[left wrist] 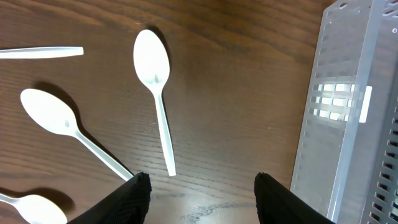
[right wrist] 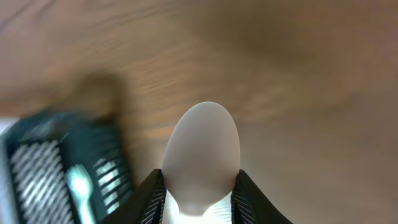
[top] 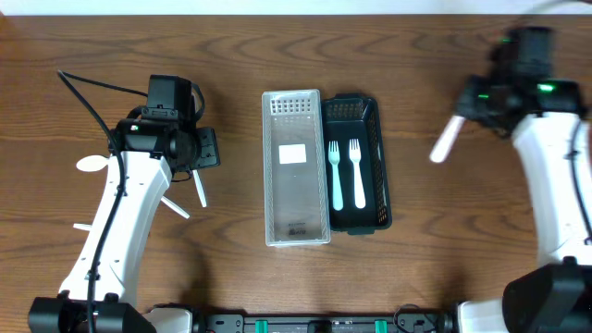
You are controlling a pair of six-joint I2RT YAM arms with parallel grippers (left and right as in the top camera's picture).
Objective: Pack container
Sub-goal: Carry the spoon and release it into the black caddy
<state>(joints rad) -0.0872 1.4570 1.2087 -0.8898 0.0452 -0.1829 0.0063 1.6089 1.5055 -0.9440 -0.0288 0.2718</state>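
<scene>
Above table (top: 444, 240): spoon (right wrist: 202, 143) clamped in R end effector (right wrist: 200, 186).

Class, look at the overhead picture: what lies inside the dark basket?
Two pale forks lie side by side in the dark basket, tines toward its far end. The clear tray borders its left edge, hiding that strip.

Wood table (top: 277, 46): clear tray (top: 296, 104) just beside black basket (top: 381, 166), centre; white spoons (left wrist: 153, 59) scattered left.

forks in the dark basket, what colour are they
The left fork is pale mint green, the right one white, clearest in the overhead view.
</scene>
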